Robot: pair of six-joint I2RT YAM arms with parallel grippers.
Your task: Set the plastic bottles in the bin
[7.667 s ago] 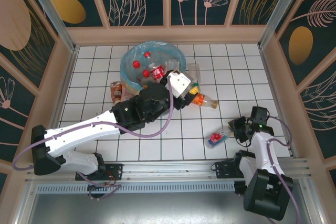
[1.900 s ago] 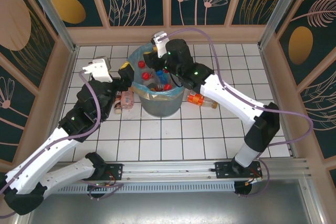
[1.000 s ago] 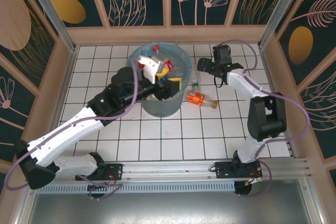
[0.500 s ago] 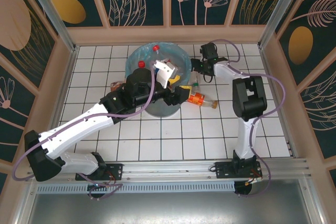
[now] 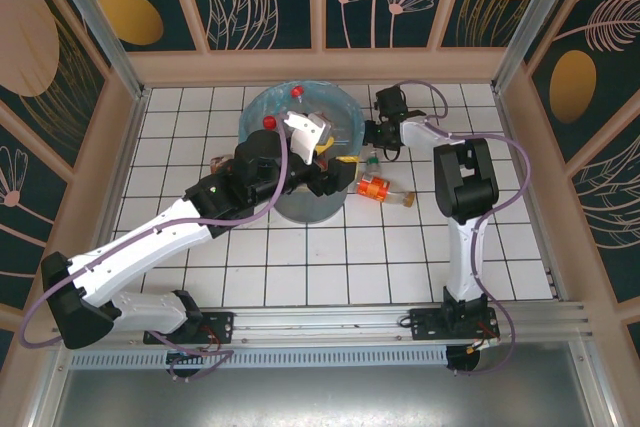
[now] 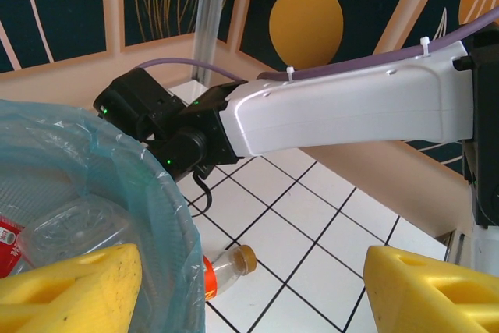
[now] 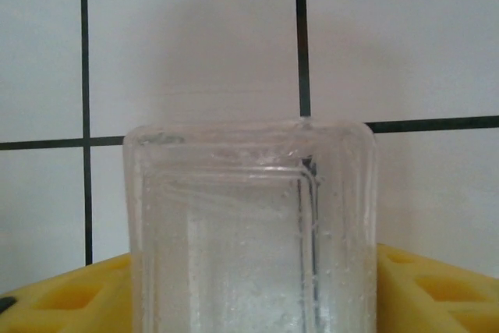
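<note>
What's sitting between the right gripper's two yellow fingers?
A clear plastic bottle, its sides against both yellow fingers of the right gripper, white tiles behind it. The right wrist view shows this.

Top camera looks down; wrist cameras close; left shares bin point(image 6: 175, 247) rim.

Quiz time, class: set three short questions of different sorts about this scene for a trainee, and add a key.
1. True or false: the left hand is clamped on a bottle.
2. What lines the bin? A) a blue bag B) a black bag C) nothing
3. Fill in: a clear bottle stands between the right hand's yellow ____.
Key: 1 false; 2 A; 3 fingers.
</note>
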